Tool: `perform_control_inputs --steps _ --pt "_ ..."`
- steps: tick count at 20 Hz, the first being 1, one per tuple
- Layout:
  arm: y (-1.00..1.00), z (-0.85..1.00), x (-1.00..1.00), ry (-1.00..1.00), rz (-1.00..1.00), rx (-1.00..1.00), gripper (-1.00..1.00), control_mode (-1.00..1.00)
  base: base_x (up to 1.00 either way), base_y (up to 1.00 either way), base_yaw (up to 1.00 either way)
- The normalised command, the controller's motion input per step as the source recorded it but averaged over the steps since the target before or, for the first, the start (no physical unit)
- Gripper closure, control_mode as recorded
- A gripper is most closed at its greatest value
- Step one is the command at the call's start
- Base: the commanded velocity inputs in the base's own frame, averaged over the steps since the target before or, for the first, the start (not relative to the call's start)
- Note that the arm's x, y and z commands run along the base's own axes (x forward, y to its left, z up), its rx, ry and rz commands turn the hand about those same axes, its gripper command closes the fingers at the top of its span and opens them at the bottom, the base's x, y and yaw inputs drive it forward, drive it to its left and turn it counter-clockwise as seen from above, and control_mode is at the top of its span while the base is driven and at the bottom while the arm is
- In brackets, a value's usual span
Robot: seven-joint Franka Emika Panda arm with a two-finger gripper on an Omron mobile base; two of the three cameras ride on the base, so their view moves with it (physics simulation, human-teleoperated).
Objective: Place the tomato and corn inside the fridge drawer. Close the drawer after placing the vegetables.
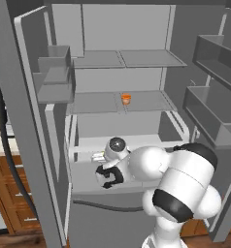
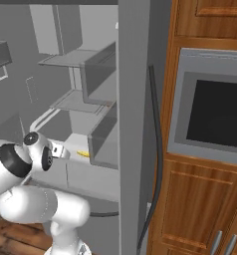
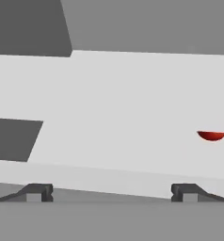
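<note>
The fridge drawer (image 1: 82, 180) stands pulled out at the bottom of the open fridge, pale grey-white. My gripper (image 1: 106, 182) reaches down over its left part. In the hand view the gripper (image 3: 111, 193) is open, with its fingertips (image 3: 36, 193) wide apart and nothing between them, facing the drawer's pale surface (image 3: 109, 103). A red sliver of the tomato (image 3: 212, 135) shows at the right, mostly hidden behind a pale edge. The corn (image 2: 82, 153), a short yellow cob, lies in the drawer (image 2: 75, 175) just beyond my hand.
A small orange cup (image 1: 126, 99) stands on the middle fridge shelf. Grey door bins (image 1: 212, 109) hang on the open right door, with more on the left door (image 1: 54, 80). Wooden cabinets and a wall oven (image 2: 215, 114) flank the fridge.
</note>
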Motion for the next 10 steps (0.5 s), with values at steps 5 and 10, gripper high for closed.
perform_control_inputs --steps 5,10 --pt "0.0 0.13 0.52 -0.09 0.0 0.0 -1.0 -1.0 0.0 0.0 0.0" --pt "0.0 0.31 0.55 -0.12 0.0 0.0 -1.0 -1.0 0.0 0.0 0.0"
